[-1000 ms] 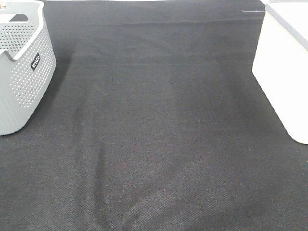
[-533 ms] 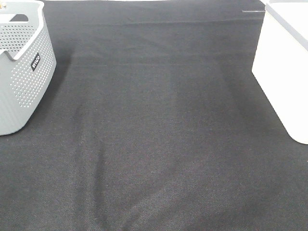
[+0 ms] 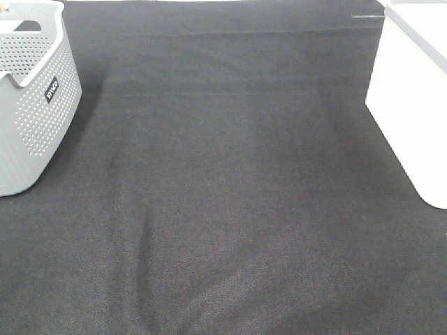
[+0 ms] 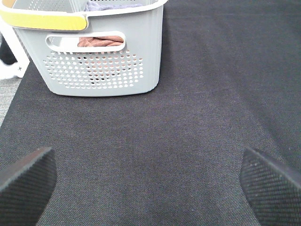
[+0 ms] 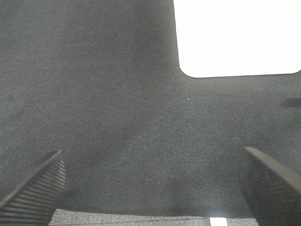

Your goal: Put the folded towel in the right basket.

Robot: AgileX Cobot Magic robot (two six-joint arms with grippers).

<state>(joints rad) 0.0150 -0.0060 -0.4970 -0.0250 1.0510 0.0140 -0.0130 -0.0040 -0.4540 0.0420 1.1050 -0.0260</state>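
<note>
Towel possibly that brown cloth (image 4: 100,41) inside the grey basket (image 4: 94,70).
Soft, light, floppy; best pinched across folded layers; both claws (image 4: 148,181) (image 5: 150,186) spread empty.

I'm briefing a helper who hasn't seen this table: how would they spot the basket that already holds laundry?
On the black cloth, look to the far left edge. The grey basket there has perforated walls and a handle slot showing brownish fabric; the white basket opposite is plain and smooth.

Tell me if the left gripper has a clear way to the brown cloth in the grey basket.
Probably yes. The left gripper is open, with bare black cloth up to the grey basket. The brown cloth lies behind the wall, so it would likely have to reach in from above.
</note>
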